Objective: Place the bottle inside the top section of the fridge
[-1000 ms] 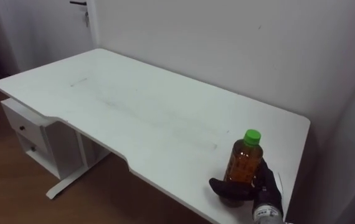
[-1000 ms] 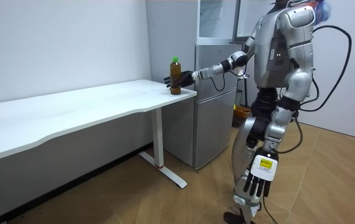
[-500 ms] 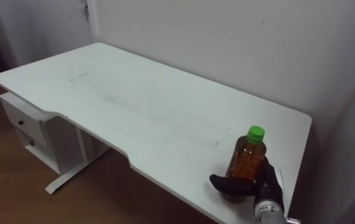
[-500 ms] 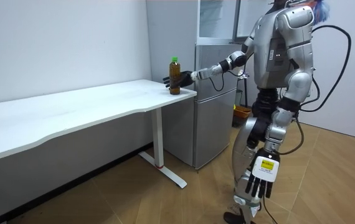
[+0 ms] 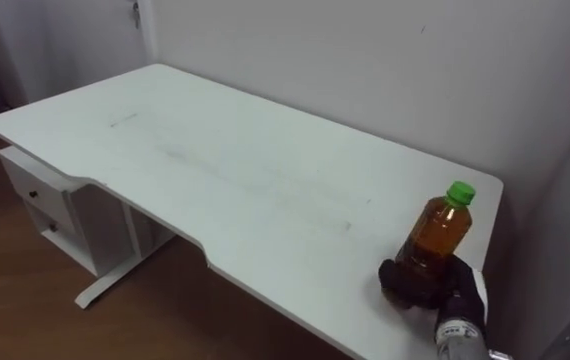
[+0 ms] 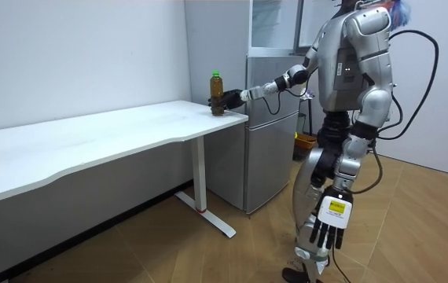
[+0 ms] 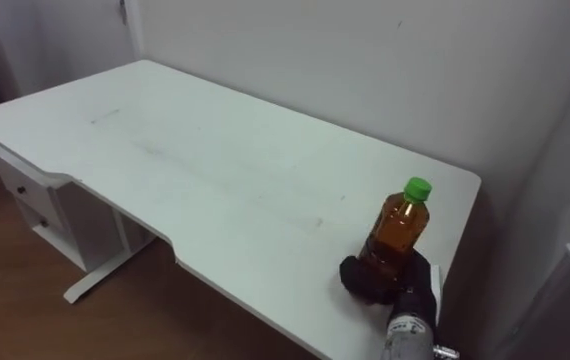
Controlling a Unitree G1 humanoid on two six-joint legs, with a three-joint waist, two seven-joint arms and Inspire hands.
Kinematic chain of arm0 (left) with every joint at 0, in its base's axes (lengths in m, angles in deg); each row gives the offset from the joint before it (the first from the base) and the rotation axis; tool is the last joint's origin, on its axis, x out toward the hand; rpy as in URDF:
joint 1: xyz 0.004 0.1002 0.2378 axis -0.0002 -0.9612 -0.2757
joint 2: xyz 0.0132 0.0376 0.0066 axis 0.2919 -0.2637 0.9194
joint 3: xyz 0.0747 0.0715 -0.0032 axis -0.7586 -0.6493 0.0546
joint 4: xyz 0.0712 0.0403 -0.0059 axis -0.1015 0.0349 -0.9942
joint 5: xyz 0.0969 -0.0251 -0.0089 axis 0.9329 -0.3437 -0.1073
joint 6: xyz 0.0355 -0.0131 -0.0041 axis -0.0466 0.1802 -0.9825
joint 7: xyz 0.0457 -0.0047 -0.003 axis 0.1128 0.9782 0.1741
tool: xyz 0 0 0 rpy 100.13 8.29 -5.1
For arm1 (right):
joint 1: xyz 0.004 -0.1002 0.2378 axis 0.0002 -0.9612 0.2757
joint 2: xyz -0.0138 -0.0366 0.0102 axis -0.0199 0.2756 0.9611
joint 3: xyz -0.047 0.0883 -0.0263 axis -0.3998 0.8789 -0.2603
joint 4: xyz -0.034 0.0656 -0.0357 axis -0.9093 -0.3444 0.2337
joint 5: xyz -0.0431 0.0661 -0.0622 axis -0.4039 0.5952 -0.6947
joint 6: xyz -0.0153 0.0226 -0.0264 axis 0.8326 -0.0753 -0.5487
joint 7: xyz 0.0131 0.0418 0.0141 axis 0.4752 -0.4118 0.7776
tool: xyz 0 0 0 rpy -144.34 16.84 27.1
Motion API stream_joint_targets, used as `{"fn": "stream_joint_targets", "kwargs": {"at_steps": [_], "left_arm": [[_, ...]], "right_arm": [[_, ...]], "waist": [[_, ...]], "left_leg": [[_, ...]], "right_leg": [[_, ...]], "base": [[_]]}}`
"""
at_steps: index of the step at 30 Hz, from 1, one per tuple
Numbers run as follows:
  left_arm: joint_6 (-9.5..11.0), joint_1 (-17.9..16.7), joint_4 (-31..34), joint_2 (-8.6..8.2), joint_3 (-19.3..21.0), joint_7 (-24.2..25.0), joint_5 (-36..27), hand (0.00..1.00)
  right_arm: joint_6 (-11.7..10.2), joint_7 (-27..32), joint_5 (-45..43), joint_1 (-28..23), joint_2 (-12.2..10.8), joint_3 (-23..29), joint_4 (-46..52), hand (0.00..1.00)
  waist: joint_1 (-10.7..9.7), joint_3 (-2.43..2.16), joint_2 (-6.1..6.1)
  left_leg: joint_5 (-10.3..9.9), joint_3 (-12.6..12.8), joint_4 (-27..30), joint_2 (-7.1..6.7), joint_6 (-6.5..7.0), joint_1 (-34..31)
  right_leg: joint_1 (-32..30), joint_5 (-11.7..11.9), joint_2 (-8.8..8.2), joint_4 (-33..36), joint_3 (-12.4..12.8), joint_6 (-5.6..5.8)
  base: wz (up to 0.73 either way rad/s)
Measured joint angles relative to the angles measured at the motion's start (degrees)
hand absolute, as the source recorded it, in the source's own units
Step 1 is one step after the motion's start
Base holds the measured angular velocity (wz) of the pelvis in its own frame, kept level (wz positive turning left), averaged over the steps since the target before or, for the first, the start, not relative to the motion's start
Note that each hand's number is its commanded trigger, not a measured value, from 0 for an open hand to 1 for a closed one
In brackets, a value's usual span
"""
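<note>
A bottle (image 5: 437,235) of amber liquid with a green cap is at the right end of the white desk (image 5: 215,170), near the wall. My right hand (image 5: 417,284) is shut round its lower half, and the bottle leans a little to the right. The fingers hide its base. In the room view the bottle (image 6: 217,93) is at the desk's end, held by my outstretched right hand (image 6: 230,98). My left hand (image 6: 328,226) hangs open by my leg. The grey fridge (image 6: 275,126) stands right beside the desk's end.
A white drawer unit (image 5: 47,200) stands under the desk's left part. The white wall (image 5: 365,70) runs just behind the desk. I stand on the wooden floor (image 6: 413,228) in front of the fridge, at the desk's end.
My right hand has tightened on the bottle and shifted it slightly toward the wall. The bottle now leans. The eye view has also shifted a little.
</note>
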Motion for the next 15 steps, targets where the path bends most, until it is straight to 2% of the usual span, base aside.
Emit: {"fn": "stream_joint_targets", "kwargs": {"at_steps": [6,13,15], "left_arm": [[0.1,0.0,-0.6,-0.03,0.0,0.0,-0.2,0.0],[0.4,0.0,-0.4,-0.29,0.0,0.0,-0.2,0.0],[1.0,-0.3,-0.2,-0.28,0.3,0.1,0.1,0.0]], "right_arm": [[0.0,-0.3,0.5,1.0,0.5,0.4,-1.2,1.0],[0.4,-1.8,3.7,1.1,0.7,0.9,-0.8,1.0],[2.9,-2.5,3.8,0.1,0.7,1.0,2.9,1.0]], "waist": [[0.0,0.28,0.42],[-0.3,0.28,0.48],[-0.5,0.17,0.57]], "left_leg": [[0.0,-0.1,-0.6,0.02,0.0,0.0],[0.0,-0.1,-0.5,0.02,0.0,0.1],[0.0,0.1,-0.1,0.03,0.01,0.2]], "right_leg": [[0.1,0.0,-0.01,0.0,-0.1,0.02],[0.1,0.0,0.01,-0.1,-0.1,0.04],[0.0,0.0,0.03,0.0,0.1,0.04]], "base": [[0.0],[0.0],[0.0]]}}
